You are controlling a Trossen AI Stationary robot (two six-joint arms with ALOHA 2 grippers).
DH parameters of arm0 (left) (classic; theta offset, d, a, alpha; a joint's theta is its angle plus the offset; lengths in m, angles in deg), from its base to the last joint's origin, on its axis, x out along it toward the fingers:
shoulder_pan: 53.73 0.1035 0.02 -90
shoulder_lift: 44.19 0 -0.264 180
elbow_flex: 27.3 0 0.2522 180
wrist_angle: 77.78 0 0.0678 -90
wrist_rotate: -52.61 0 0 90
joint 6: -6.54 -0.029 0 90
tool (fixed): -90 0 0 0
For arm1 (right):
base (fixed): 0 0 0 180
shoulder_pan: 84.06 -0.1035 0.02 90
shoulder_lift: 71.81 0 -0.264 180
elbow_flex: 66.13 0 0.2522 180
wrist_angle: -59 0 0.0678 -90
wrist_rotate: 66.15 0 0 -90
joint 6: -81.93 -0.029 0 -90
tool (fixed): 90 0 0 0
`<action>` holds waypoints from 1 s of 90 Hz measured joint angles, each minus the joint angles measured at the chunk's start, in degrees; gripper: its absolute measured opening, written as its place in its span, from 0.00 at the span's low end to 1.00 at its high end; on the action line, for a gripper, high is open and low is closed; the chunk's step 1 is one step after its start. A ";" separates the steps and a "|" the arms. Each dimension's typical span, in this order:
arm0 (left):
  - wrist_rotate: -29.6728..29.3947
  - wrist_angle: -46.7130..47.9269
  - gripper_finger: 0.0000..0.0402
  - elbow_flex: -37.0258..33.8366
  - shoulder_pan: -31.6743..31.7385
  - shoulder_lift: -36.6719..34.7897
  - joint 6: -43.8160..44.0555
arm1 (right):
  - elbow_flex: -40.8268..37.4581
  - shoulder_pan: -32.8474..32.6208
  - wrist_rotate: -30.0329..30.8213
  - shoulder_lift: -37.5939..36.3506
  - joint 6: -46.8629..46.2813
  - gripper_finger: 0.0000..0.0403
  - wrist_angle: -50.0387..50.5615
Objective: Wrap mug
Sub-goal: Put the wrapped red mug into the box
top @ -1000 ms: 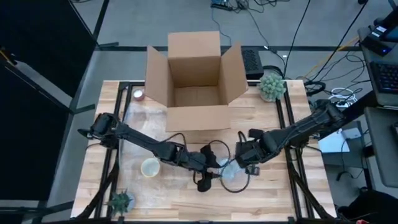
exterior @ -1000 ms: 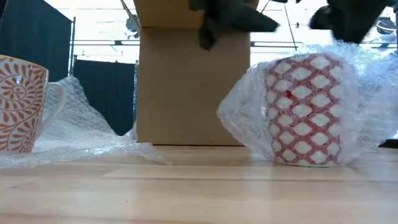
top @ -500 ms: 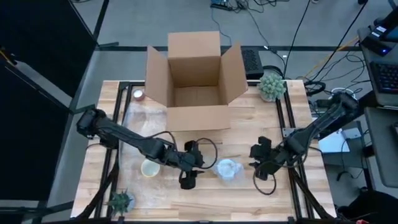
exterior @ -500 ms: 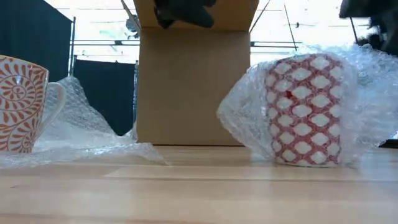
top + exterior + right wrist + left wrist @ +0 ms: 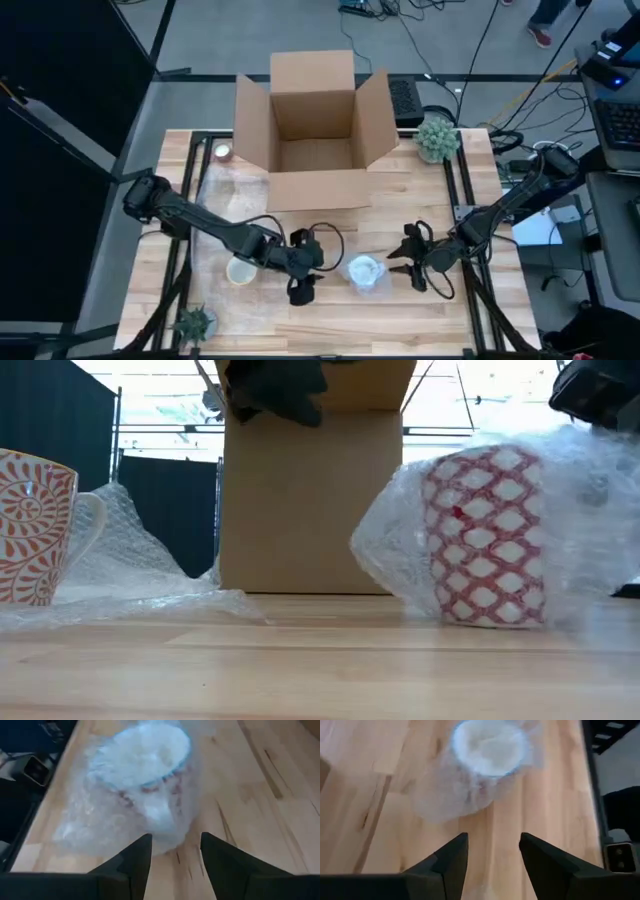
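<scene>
A red-and-white lattice mug (image 5: 485,535) stands upright on the wood table, wrapped in bubble wrap (image 5: 365,272); the wrap's loose ends spread onto the table around it. My left gripper (image 5: 322,268) stands open a little to the mug's left, and its wrist view looks at the wrapped mug (image 5: 487,750) from there. My right gripper (image 5: 396,264) stands open just right of the mug, facing the wrapped mug (image 5: 150,760). Neither touches the mug. An unwrapped orange-patterned mug (image 5: 30,525) stands farther left on a bubble wrap sheet (image 5: 140,570).
An open cardboard box (image 5: 312,130) stands at the table's far middle. Small potted plants sit at the far right (image 5: 437,138) and near left (image 5: 195,323). A small pinkish round thing (image 5: 222,152) lies at the far left. Bare wood lies near the front edge.
Both grippers have drawn away from the wrapped mug: the left toward the table's left edge, the right toward the right edge and then a little way back toward the mug. The mug stays upright in its wrap.
</scene>
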 joint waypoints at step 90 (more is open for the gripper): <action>-1.66 0.51 0.42 0.00 -0.07 0.00 1.44 | -0.03 1.57 1.50 18.98 0.31 0.12 -24.49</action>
